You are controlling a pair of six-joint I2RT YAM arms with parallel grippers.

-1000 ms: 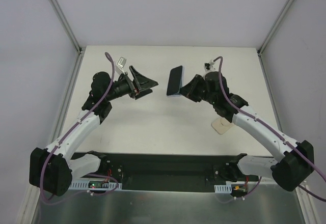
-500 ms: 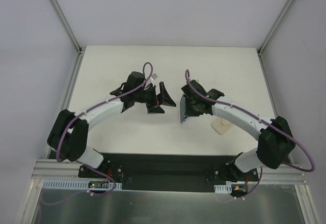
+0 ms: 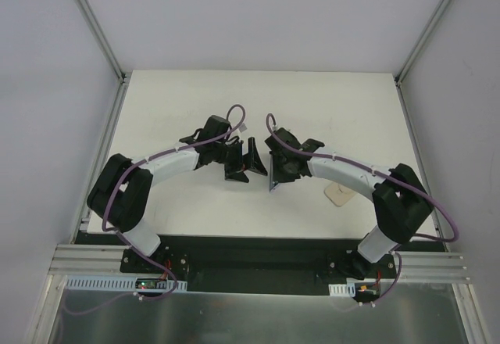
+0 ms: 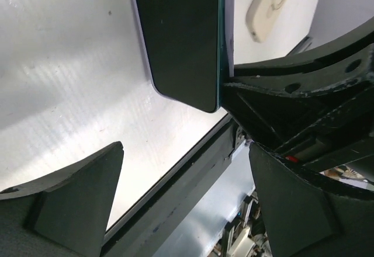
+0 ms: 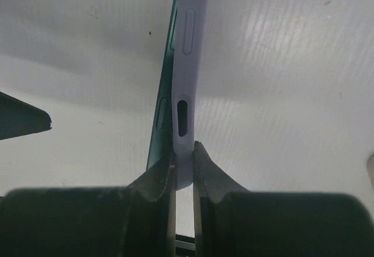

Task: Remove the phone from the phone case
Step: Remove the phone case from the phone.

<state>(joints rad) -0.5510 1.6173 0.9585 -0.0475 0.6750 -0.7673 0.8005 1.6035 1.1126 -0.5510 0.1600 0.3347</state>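
Observation:
My right gripper [image 3: 280, 170] is shut on the bottom edge of the lavender phone case [image 5: 191, 47] and holds it upright on edge above the table, near the middle. The phone's teal edge [image 5: 165, 108] lies along the case's left side, next to my left-hand finger. In the left wrist view the dark phone screen [image 4: 181, 35] faces my left gripper [image 4: 187, 198], which is open and empty, just short of the phone. In the top view the left gripper [image 3: 248, 160] sits directly left of the phone [image 3: 273, 176].
A beige rounded rectangular object [image 3: 340, 195] lies flat on the white table just on the near side of the right forearm; it also shows in the left wrist view [image 4: 272, 3]. The black rail at the table's near edge [image 4: 175, 175] runs close below the grippers.
Both arms swung inward and nearer. The right gripper brought the cased phone from tilted up to edge-on at centre. The open left gripper closed in on its left side.

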